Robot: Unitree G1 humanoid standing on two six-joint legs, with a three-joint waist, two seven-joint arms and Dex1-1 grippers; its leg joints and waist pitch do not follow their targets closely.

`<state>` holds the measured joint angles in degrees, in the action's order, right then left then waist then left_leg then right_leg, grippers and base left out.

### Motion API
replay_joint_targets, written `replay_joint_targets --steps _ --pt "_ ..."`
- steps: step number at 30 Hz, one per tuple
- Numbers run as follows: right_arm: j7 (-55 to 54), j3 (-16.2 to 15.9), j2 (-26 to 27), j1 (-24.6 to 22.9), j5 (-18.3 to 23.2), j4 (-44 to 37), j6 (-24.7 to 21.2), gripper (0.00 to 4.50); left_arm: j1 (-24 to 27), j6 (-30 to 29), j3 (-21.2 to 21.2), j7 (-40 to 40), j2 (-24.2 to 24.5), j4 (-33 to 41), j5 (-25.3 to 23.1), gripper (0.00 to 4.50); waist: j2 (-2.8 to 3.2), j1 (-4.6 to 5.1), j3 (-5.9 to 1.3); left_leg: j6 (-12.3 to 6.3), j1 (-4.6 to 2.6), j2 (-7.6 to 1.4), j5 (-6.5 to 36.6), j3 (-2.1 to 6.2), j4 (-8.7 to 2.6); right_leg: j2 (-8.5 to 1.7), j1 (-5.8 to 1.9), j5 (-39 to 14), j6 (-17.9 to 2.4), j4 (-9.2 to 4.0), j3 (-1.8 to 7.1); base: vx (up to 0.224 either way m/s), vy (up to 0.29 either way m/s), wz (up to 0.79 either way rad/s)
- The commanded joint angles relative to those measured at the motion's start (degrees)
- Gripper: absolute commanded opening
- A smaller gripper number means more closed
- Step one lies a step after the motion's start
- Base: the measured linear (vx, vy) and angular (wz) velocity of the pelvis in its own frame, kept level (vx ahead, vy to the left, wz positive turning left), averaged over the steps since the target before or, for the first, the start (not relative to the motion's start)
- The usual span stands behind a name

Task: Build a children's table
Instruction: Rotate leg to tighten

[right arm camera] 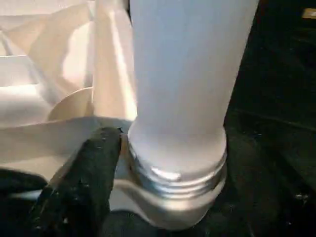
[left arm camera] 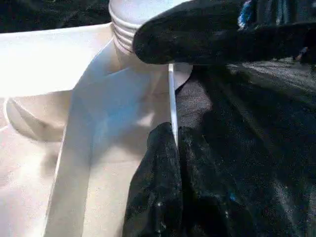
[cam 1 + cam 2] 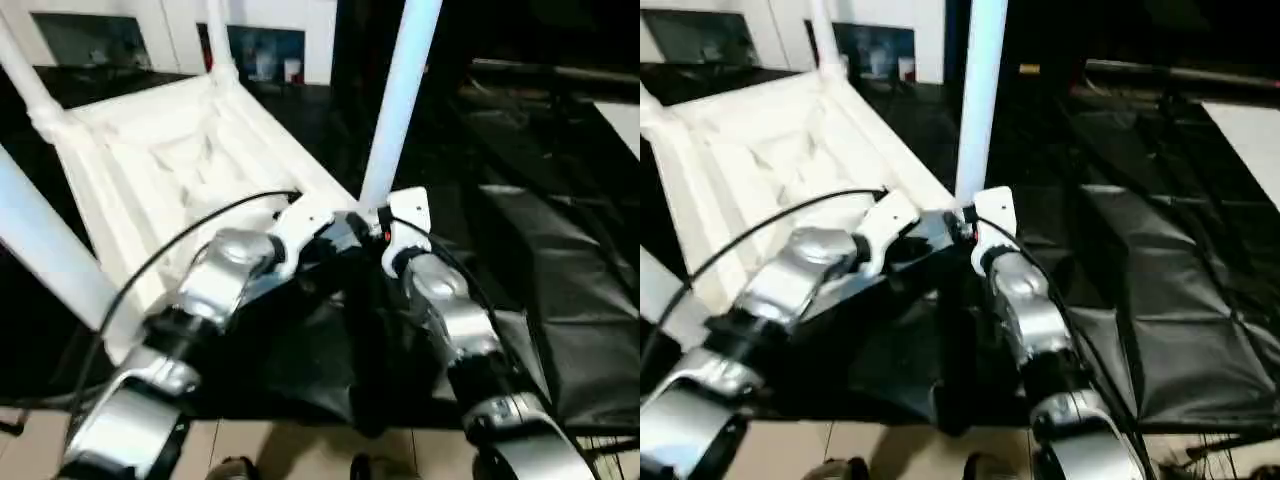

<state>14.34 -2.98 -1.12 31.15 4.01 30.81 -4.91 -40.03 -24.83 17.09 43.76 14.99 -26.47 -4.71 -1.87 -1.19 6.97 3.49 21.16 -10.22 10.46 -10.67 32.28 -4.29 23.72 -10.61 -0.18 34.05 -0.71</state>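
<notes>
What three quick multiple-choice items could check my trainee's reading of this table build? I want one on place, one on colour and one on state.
1. Where does the leg nearest the robot's arms stand?
A. In a corner socket of the upturned table top
B. Flat on the floor
C. Inside a cabinet

2. What colour is the sheet under the table top?
A. White
B. Blue
C. Black

3. How is the left gripper?
A. Wide open in the air
B. Shut on the table top's thin rim
C. Shut on a cable

Answers:
1 A, as the right wrist view shows the leg's threaded base sitting in the socket.
2 C, as dark sheeting spreads beside the white plastic.
3 B, as the left wrist view shows its fingers pinched on the rim.
</notes>
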Motion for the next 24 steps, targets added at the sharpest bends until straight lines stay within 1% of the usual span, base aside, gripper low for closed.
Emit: replay_joint_targets --steps 1,3,4,5,6,7,8,9,10,11,13,14,15,16,17,18,19,20,21,22,24 --pt "4.14 -2.61 -1.01 -1.46 1.48 -3.2 -1.88 3.77 3.74 -1.67 3.81 2.5 1.86 -2.02 -1.78 0.0 0.25 -0.23 -3.13 -2.63 -0.26 -2.3 9.39 0.71 -3.94 -2.93 -2.56 -6.36 -12.5 -3.57 1.86 0.0 0.0 0.0" --pt "7.09 -2.69 -3.13 -2.43 2.72 -6.68 -3.29 3.94 4.69 -1.8 3.86 4.07 3.26 -0.28 -1.36 0.0 0.23 -0.2 -3.23 -3.72 -0.2 -2.24 6.1 0.58 -3.64 -2.7 -2.83 -1.02 -13.55 -3.08 1.84 0.0 0.0 0.0" --pt "9.61 -2.8 -4.66 -3.12 3.43 -8.84 -4.56 4.07 5.19 -1.41 3.9 5.1 4.17 0.63 -1.23 0.0 0.33 -0.17 -3.17 -4.26 -0.16 -2.29 5.58 0.56 -3.65 -2.65 -2.82 0.34 -14.12 -2.97 1.78 0.0 0.0 0.0" --pt "11.8 -2.96 -5.99 -3.71 3.97 -10.58 -5.64 4.07 5.58 -0.79 3.95 6.11 4.93 1.36 -1.07 0.0 0.16 -0.06 -3.2 -4.42 -0.18 -2.28 5.6 0.47 -3.57 -2.6 -2.81 0.66 -14.38 -2.92 1.78 0.0 0.0 0.0" --pt "17.93 -3.95 -10.25 -5.34 4.71 -14.33 -7.46 4.21 6.51 0.39 4.1 8.6 6.87 3.34 -0.63 0.0 0.3 -0.18 -3.04 -4.72 -0.24 -2.3 6.2 0.44 -3.55 -2.57 -2.78 0.37 -14.54 -3.0 1.82 0.0 0.0 0.0" --pt "19.66 -4.25 -11.47 -5.8 4.88 -15.36 -7.95 4.21 6.77 0.73 4.14 9.31 7.42 3.9 -0.51 0.0 0.26 -0.28 -2.99 -4.76 -0.2 -2.39 6.59 0.49 -3.62 -2.56 -2.9 0.03 -14.35 -3.03 1.77 0.0 0.0 0.0" --pt "25.17 -4.83 -15.71 -7.33 5.43 -18.47 -8.75 4.21 7.73 0.27 4.21 12.17 9.36 6.1 0.36 0.0 0.24 -0.39 -2.93 -5.04 -0.29 -2.51 6.63 0.47 -3.6 -2.57 -2.94 0.1 -14.25 -2.99 1.83 0.0 0.0 0.0" --pt "25.17 -4.83 -15.71 -7.33 5.43 -18.47 -8.75 4.21 7.73 0.27 4.21 12.17 9.36 6.1 0.36 0.0 0.3 -0.59 -2.78 -5.07 -0.45 -2.62 7.15 0.35 -3.62 -2.64 -2.71 -0.75 -14.31 -3.11 1.93 0.0 0.0 0.0" --pt "28.17 -4.91 -17.94 -8.03 5.92 -19.7 -8.43 4.21 8.27 1.39 4.39 14.3 10.6 7.1 0.88 0.0 0.47 -0.52 -2.69 -4.94 -0.39 -2.59 7.72 0.33 -3.69 -2.7 -2.55 -1.79 -14.53 -3.2 1.91 0.0 0.0 0.0" --pt "31.6 -5.09 -20.46 -8.73 6.67 -20.91 -8.09 4.21 8.99 1.55 4.56 17.09 12.12 8.68 1.95 0.0 0.32 -0.51 -2.62 -4.47 -0.48 -2.57 9.17 0.3 -3.77 -2.67 -2.54 -4.5 -14.47 -3.53 1.88 0.0 0.0 0.0" --pt "35.52 -5.42 -23.22 -9.2 7.75 -21.94 -7.54 4.21 10.46 3.36 5.19 22.92 14.66 12.23 4.43 0.0 0.37 -0.54 -2.49 -3.83 -0.5 -2.8 10.64 0.31 -3.95 -2.92 -2.39 -8.42 -14.08 -3.75 1.97 0.0 0.0 0.0" --pt "35.93 -5.49 -23.45 -9.2 7.83 -21.98 -7.49 4.21 10.63 3.19 5.25 23.54 14.95 12.7 4.77 0.0 0.4 -0.51 -2.54 -3.74 -0.56 -2.82 10.76 0.27 -3.91 -2.95 -2.34 -8.86 -14.16 -3.76 1.99 0.0 0.0 0.0" --pt "37.96 -6.05 -24.53 -9.06 7.92 -22.02 -6.95 4.21 11.39 3.0 5.69 26.71 16.42 14.9 6.21 0.0 0.51 -0.55 -2.61 -3.56 -0.68 -2.9 9.97 0.14 -3.88 -2.87 -2.26 -8.36 -14.4 -3.62 2.01 0.0 0.0 0.0" --pt "38.78 -6.41 -24.95 -8.97 7.95 -22.26 -7.21 4.21 11.56 3.04 5.84 27.49 16.88 15.51 6.44 0.0 0.47 -0.52 -2.63 -3.61 -0.71 -2.91 9.39 0.09 -3.84 -2.79 -2.24 -7.59 -14.56 -3.51 2.0 0.0 0.0 0.0" --pt "39.22 -6.65 -25.19 -8.9 7.95 -22.42 -7.41 4.21 11.61 3.21 5.94 27.78 17.12 15.74 6.44 0.0 0.42 -0.55 -2.67 -4.03 -0.84 -2.87 8.14 -0.16 -3.67 -2.66 -2.13 -5.65 -14.98 -3.33 2.04 0.0 0.0 0.0" --pt "40.18 -7.25 -25.39 -8.62 7.8 -22.3 -7.08 4.21 11.56 3.26 5.93 27.73 17.15 15.83 6.41 0.0 0.55 -0.67 -2.76 -4.54 -0.89 -2.89 6.99 -0.27 -3.5 -2.59 -2.15 -3.28 -15.56 -3.03 2.0 0.0 0.0 0.0" --pt "41.14 -8.07 -25.32 -8.01 7.52 -21.74 -6.61 4.21 11.41 3.02 5.9 27.7 17.13 15.87 6.47 0.0 0.52 -0.77 -2.73 -4.89 -0.93 -2.86 6.22 -0.36 -3.46 -2.57 -2.14 -1.99 -15.98 -2.91 1.96 0.0 0.0 0.0" --pt "41.5 -8.31 -25.27 -7.8 7.59 -21.64 -6.67 4.21 11.39 2.95 5.92 27.79 17.2 15.99 6.51 0.0 0.49 -0.71 -2.75 -4.9 -0.77 -2.83 6.01 -0.33 -3.48 -2.6 -2.27 -1.78 -16.12 -2.83 1.92 0.0 0.0 0.0" --pt "42.03 -8.77 -25.07 -7.36 7.58 -21.38 -6.65 4.21 11.26 2.9 5.94 27.9 17.25 16.07 6.52 0.0 0.25 -0.66 -2.72 -4.93 -0.68 -2.76 6.2 -0.35 -3.44 -2.63 -2.34 -2.08 -16.01 -2.85 1.92 0.0 0.0 0.0" --pt "42.3 -8.98 -24.96 -7.16 7.54 -21.27 -6.61 4.21 11.19 2.9 5.94 27.93 17.25 16.08 6.5 0.0 0.36 -0.66 -2.7 -4.83 -0.71 -2.79 6.77 -0.3 -3.47 -2.77 -2.34 -3.32 -15.83 -2.94 1.93 0.0 0.0 0.0" --pt "43.5 -9.62 -24.42 -6.81 7.5 -20.97 -6.6 4.21 10.95 3.02 5.88 27.91 17.05 15.78 6.28 0.0 0.3 -0.69 -2.82 -4.83 -0.79 -2.82 6.63 -0.33 -3.37 -2.81 -2.31 -3.52 -15.85 -2.89 1.98 0.0 0.0 0.0"
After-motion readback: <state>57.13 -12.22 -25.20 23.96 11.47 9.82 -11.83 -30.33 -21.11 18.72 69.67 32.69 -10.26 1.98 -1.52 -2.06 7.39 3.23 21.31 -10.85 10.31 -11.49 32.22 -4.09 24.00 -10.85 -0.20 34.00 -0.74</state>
